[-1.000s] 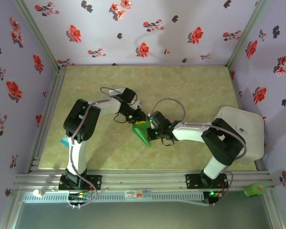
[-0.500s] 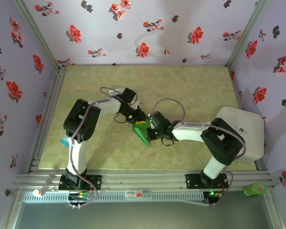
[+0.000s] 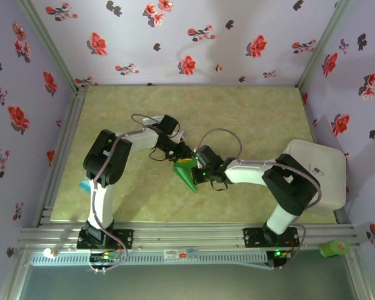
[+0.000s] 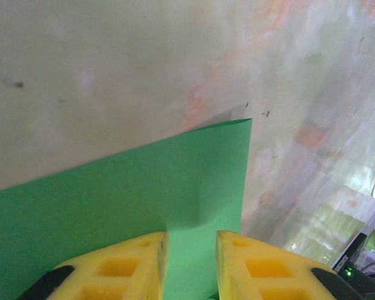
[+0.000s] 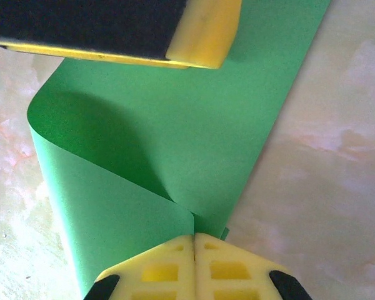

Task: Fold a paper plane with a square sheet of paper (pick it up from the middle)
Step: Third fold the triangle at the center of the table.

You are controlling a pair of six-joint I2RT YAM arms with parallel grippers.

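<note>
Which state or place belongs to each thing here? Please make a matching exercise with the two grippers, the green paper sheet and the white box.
Things:
A. right gripper
B. left gripper
C. green paper sheet
D. white box

States or places:
1. at the right edge of the table
2. jaws apart, over the paper
3. curled over itself, mid-table
4. shut on the paper

Pairs: A-4, B-2, C-3, D-1.

Lit evenly and softly from above; casts only faint shadows on the worktop (image 3: 250, 112). Blurs the near left claw (image 4: 191, 265) close up, washes out that view's lower right corner, and throws a soft dark shadow inside the curled square sheet of paper (image 5: 237, 125).
</note>
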